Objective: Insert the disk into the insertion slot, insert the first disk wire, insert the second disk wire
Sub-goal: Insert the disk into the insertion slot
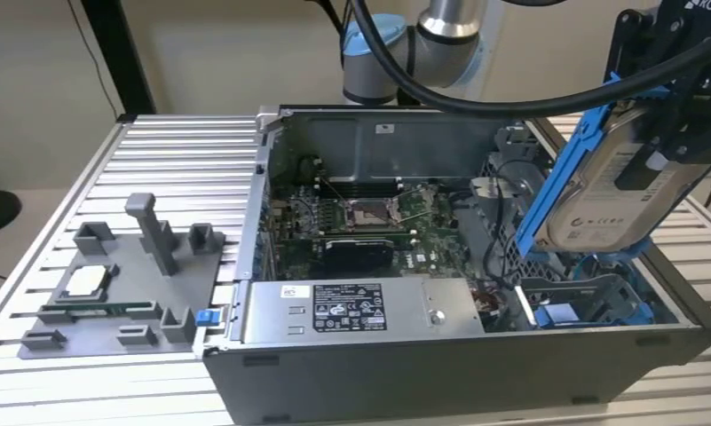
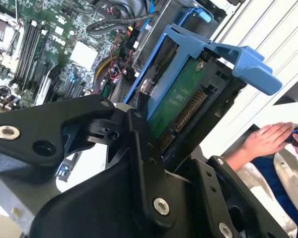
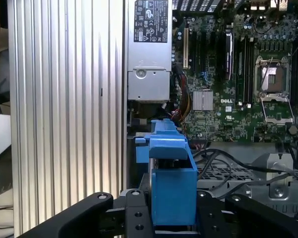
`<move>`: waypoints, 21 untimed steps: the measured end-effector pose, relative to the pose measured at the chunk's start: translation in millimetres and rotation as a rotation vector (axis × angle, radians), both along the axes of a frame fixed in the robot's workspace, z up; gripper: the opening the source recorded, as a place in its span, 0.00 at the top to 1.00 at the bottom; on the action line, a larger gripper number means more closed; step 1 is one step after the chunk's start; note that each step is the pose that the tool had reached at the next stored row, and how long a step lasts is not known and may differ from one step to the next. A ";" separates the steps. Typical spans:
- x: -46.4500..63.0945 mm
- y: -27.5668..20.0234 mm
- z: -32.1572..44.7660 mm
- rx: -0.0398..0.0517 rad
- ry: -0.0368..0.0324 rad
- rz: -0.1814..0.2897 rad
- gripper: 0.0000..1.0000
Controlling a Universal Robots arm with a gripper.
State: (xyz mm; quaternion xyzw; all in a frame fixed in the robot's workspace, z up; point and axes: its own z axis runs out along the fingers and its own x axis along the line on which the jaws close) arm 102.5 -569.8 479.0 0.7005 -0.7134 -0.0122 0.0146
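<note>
My gripper (image 1: 669,133) is shut on the disk (image 1: 604,191), a silver-grey drive with a white label in a bright blue carrier. I hold it tilted in the air over the open computer case, on the exterior view's right. Below it lies the insertion slot (image 1: 580,302), a bay with blue rails and perforated grey walls in the case's near corner. The second wrist view shows the disk's green circuit board (image 2: 181,106) between my black fingers (image 2: 139,129). The blue carrier (image 3: 171,173) shows in the first wrist view. Black cables (image 3: 223,168) lie near the bay; I cannot tell which are the disk wires.
A grey labelled power-supply box (image 1: 355,306) sits along the case's near wall, with the motherboard (image 1: 355,222) behind it. A grey fixture (image 1: 118,293) with small parts stands on the ribbed metal table (image 1: 177,151). A person's hand (image 2: 270,139) is beside the table.
</note>
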 end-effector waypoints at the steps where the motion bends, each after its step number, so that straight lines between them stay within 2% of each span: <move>1: 0.0 0.0 0.0 0.0000 0.0000 0.000 1.00; 11: 0.0 0.0 -3.2 0.0001 0.0000 0.000 1.00; 21: 1.3 0.0 -18.6 0.0005 -0.0009 0.000 1.00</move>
